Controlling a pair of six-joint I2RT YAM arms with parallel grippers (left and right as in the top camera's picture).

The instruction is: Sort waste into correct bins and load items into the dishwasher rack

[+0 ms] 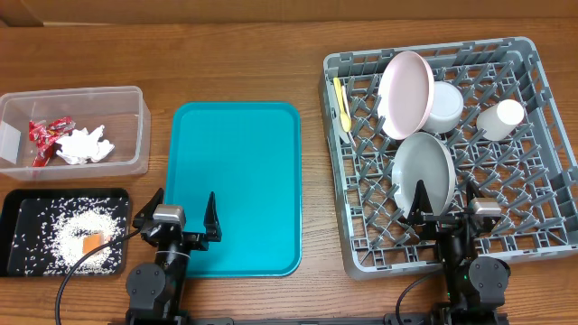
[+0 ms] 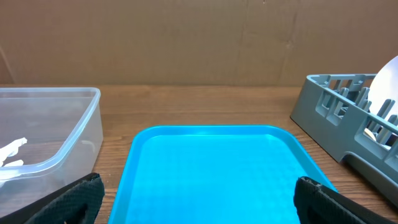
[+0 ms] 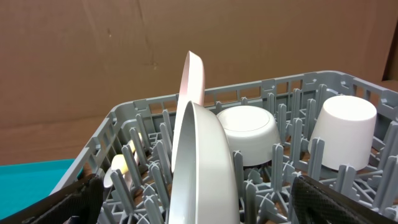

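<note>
Left fingers: spread wide apart with nothing between them, hanging over the left side of the teal tray.
Teal tray: under and ahead of the left fingers, flat on the wooden tabletop.
Black tray: just to the left of the left fingers (close beside the arm). It holds scattered rice grains, with the orange cube lying among them.
Clear tub: ahead and to the left of the left fingers, beyond the black tray. The red wrappers and the white tissue lie inside, wrappers to the left.
Right fingers: also spread wide and gripping nothing, above the near part of the dishwasher rack.
Grey-green plate: straight ahead of the right fingers, standing on edge among the pegs (nearest of the dishes).
Pink plate: behind the grey-green plate, also on edge.
White bowl: farther ahead, just right of the pink plate.
White cup: ahead and to the right of the right fingers, apart from the bowl.
Yellow spoon: ahead and well left of the right fingers, lying along the rack's left wall.
</note>
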